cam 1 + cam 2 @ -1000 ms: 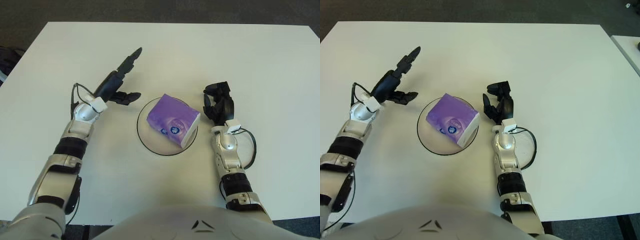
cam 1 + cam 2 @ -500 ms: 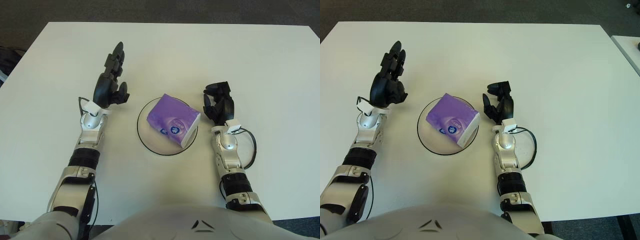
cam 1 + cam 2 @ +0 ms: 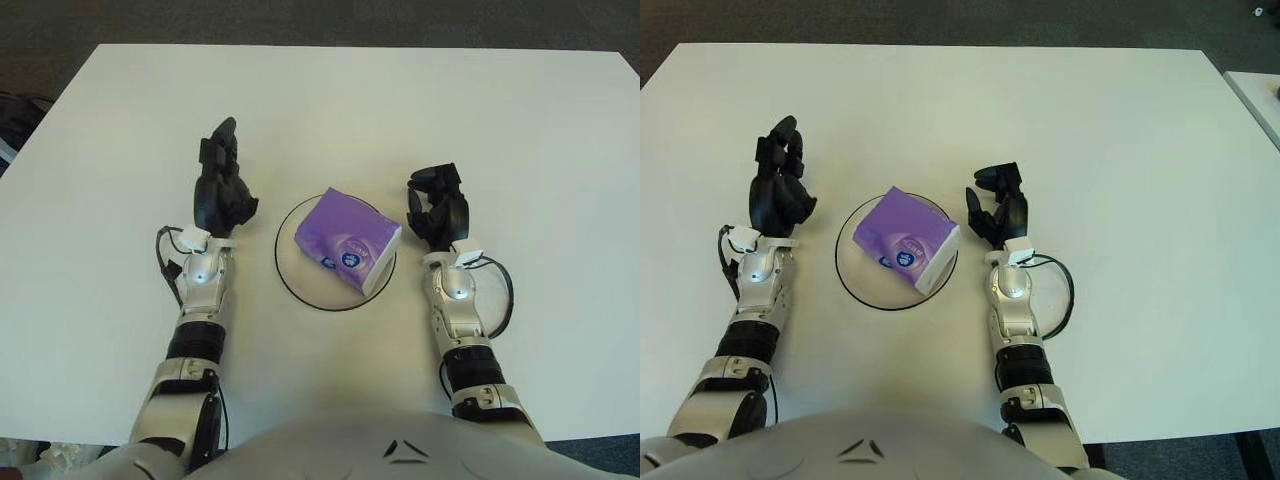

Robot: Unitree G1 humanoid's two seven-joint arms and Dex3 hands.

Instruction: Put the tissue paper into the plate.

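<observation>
White worktop [image 3: 330,100], tissue pack [image 3: 345,240] lying in round plate [image 3: 290,275] near the middle, left hand [image 3: 220,190] and right hand [image 3: 437,205] flanking, loosely spread, holding nothing

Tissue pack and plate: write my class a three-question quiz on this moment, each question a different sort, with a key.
1. True or false: the tissue pack lies in the plate.
2. Which hand is nearer the plate? A. left hand B. right hand
3. Fill in: both hands hold ____.

Key
1. True; one corner overhangs the rim on the right.
2. B; it sits just off the plate's right edge.
3. Nothing; each is raised beside the plate, fingers relaxed, apart from the pack.
</observation>
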